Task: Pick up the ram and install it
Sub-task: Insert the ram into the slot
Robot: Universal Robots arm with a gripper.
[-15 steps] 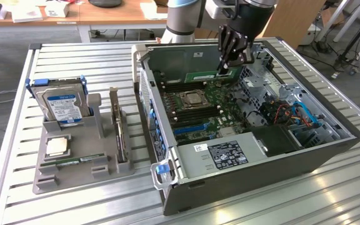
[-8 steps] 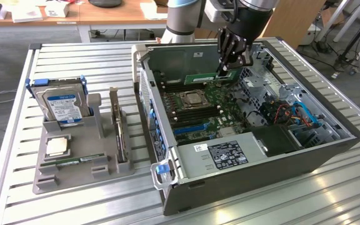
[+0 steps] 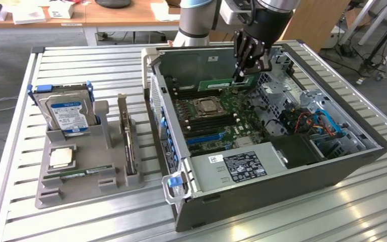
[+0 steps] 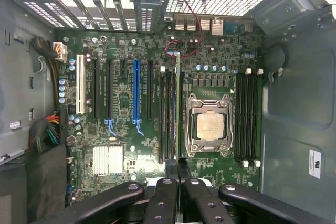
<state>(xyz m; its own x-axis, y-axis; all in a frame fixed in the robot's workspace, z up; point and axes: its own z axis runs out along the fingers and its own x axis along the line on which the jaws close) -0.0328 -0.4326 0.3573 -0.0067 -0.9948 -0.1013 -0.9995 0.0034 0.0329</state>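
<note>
- The open computer case point(image 3: 281, 194) lies on its side on the slatted worktop point(image 3: 79, 224), its open face upward.
- The arm point(image 3: 267, 20) comes down near-vertically into the case close to the far wall, wrist pointing at the motherboard point(image 4: 121, 103).
- The tool point(image 3: 243, 75) is pressed together on the ram point(image 3: 220, 81), pinching its upper edge near one end; the stick is held on edge.
- In the wrist view the ram runs edge-on along the bank of memory slots point(image 4: 167, 114), just beside the processor socket point(image 4: 209, 127). I cannot tell whether it touches a slot.
- Room is tight: socket on one side, expansion slots on the other, case wall near.
- The grey fixture point(image 3: 79, 194) with the hard drive point(image 3: 67, 113) stands well apart, on the exterior view's left.
</note>
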